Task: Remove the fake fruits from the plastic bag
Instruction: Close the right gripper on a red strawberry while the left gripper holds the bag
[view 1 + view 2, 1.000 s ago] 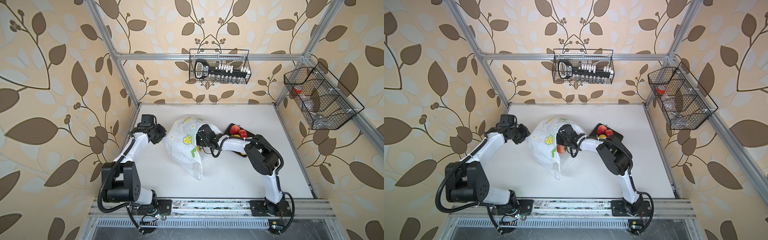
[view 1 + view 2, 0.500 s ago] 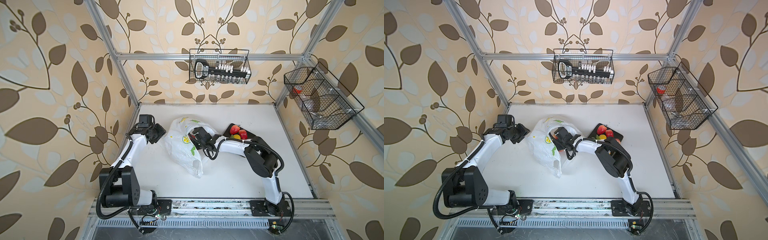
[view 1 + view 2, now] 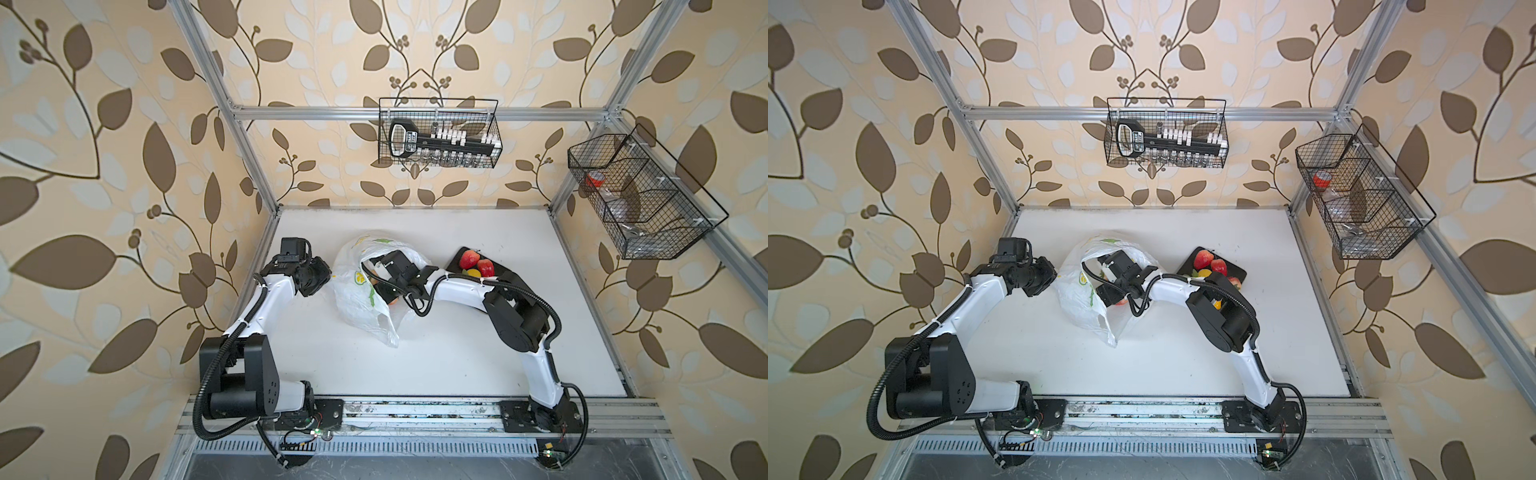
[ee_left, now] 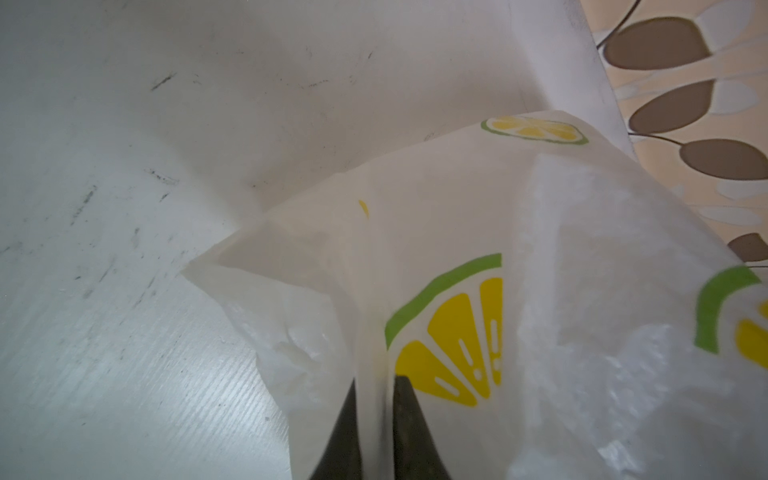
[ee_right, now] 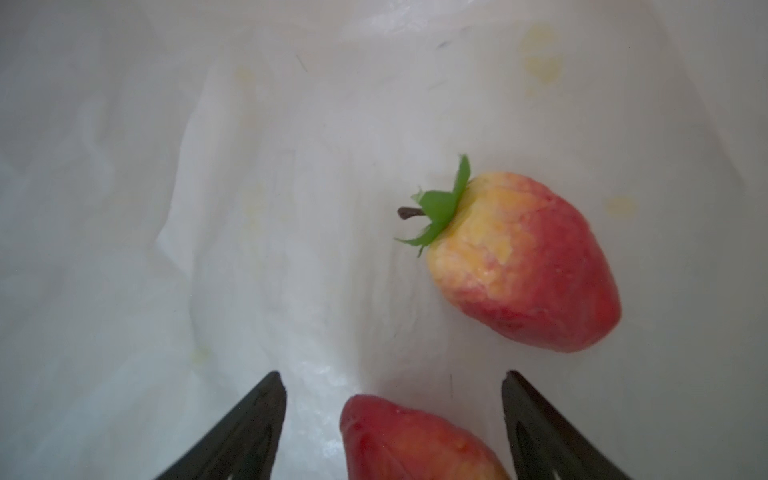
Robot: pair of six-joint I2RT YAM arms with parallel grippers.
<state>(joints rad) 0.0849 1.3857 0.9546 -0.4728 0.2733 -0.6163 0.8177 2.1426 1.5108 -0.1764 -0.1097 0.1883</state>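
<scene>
A scuffed white table [image 3: 457, 353] fills a cell whose walls [image 3: 124, 166] are papered with brown leaves. A wire basket [image 3: 438, 133] hangs on the back rail and a side basket [image 3: 640, 199] on the right wall. The plastic bag [image 3: 361, 299] lies crumpled mid-table, near a dark tray [image 3: 454, 262] bearing some fake fruits [image 3: 469, 259]. The left tool [image 4: 376, 384] is pressed together on a fold of the bag's film. The right tool [image 5: 394, 376], inside the bag, stands spread, with a reddish fruit [image 5: 415, 440] between its jaws and a strawberry [image 5: 528, 266] just beyond. In both top views the right wrist and the film cover most of the bag's inside.
</scene>
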